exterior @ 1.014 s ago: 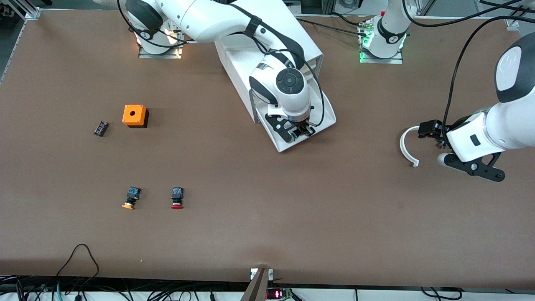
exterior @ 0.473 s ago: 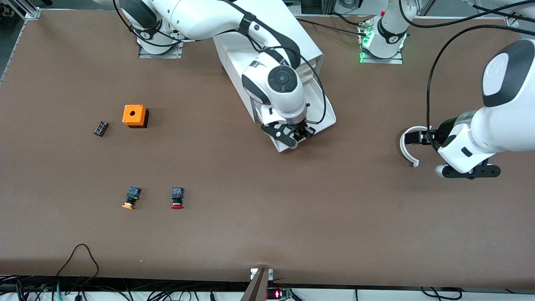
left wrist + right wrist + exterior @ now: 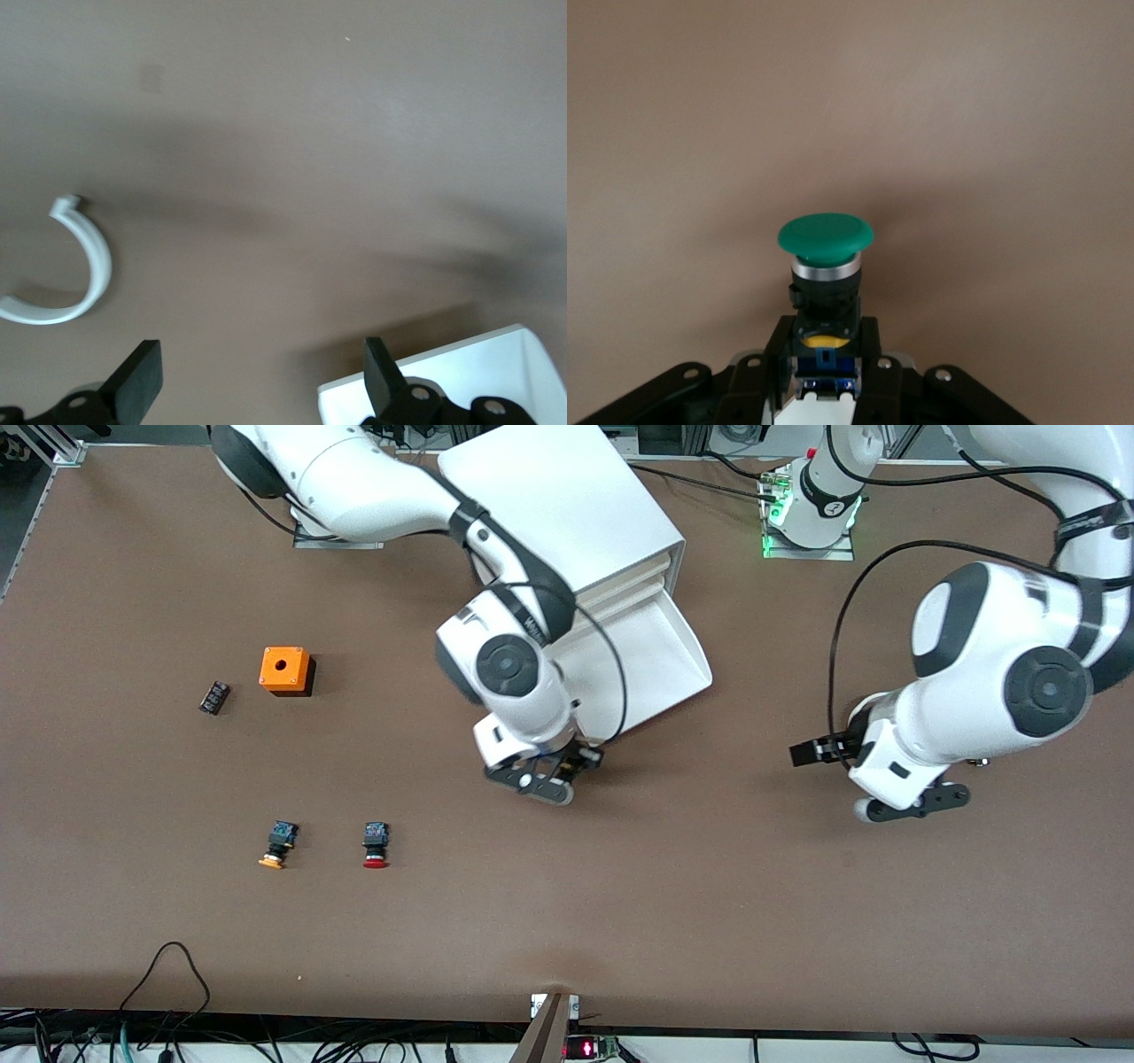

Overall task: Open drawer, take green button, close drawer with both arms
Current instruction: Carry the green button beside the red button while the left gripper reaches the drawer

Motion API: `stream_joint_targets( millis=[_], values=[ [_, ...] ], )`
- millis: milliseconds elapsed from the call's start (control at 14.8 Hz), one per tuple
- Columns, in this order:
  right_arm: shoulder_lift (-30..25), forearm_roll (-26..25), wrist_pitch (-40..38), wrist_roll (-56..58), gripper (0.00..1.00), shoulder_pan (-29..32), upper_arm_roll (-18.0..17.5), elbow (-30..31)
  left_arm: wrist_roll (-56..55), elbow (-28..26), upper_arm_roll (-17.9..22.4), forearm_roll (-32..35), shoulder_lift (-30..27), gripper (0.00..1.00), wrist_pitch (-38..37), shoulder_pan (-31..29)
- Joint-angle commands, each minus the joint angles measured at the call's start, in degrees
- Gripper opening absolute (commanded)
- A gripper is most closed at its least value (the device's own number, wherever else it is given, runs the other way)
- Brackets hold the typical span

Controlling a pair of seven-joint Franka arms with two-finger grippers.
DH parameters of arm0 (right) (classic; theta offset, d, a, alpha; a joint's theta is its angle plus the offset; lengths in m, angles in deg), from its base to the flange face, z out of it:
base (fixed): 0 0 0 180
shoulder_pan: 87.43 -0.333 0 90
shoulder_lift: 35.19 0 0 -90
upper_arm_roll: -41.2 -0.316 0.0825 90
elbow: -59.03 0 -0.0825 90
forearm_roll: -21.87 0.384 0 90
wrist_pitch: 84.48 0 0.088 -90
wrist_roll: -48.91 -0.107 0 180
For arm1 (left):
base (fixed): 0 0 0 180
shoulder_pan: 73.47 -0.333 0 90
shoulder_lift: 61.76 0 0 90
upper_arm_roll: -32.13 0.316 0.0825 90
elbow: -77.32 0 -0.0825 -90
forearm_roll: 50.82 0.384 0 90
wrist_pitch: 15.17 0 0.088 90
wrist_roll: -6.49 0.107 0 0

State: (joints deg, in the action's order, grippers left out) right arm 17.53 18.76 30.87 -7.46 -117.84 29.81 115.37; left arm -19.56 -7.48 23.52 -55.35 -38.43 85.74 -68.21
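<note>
The white cabinet [image 3: 567, 505] has its lowest drawer [image 3: 660, 646] pulled out, and its tray shows bare. My right gripper [image 3: 580, 760] hangs over the brown table just off the drawer's front lip. It is shut on the button [image 3: 826, 237], gripping the black-and-blue body with the green cap pointing away from the right gripper [image 3: 826, 341]. From the front the hand hides the button. My left gripper [image 3: 811, 751] hovers over the table toward the left arm's end, pointing almost straight down. In the left wrist view the left gripper [image 3: 261, 381] is open and holds nothing, and a drawer corner [image 3: 478, 372] shows.
A white curved piece [image 3: 84, 274] lies on the table below the left hand. Toward the right arm's end sit an orange box [image 3: 285, 669] and a small black part [image 3: 213, 696]. An orange-capped button [image 3: 279, 843] and a red-capped button [image 3: 376, 844] lie nearer the camera.
The right gripper has come up out of the drawer with the green button and swung off its front lip. The left arm has moved toward the drawer, over the curved piece.
</note>
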Motion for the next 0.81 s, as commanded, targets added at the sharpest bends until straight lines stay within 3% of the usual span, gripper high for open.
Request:
stream_joint_targets(
  millis=[0,270,473,743],
  values=[
    [-0.8,-0.4,-1.3,8.7,0.0,3.8,-0.6,0.4,-5.3,-13.0,-2.5,-2.1,-5.9,1.0,10.1,-0.4],
    [-0.7,-0.8,-1.3,20.1,0.0,9.8,-0.5,2.3,-16.6,-21.8,-7.7,-1.7,-5.6,0.99,23.7,0.0],
    [-0.5,-1.8,-0.5,27.4,0.0,14.0,-0.1,5.8,-22.1,-32.3,-8.4,-1.0,-3.2,0.99,42.2,4.5],
    [0.7,-4.0,0.5,34.2,0.0,15.9,-0.1,7.3,-27.5,-32.6,-8.4,2.1,1.0,0.99,43.7,7.0]
  ],
)
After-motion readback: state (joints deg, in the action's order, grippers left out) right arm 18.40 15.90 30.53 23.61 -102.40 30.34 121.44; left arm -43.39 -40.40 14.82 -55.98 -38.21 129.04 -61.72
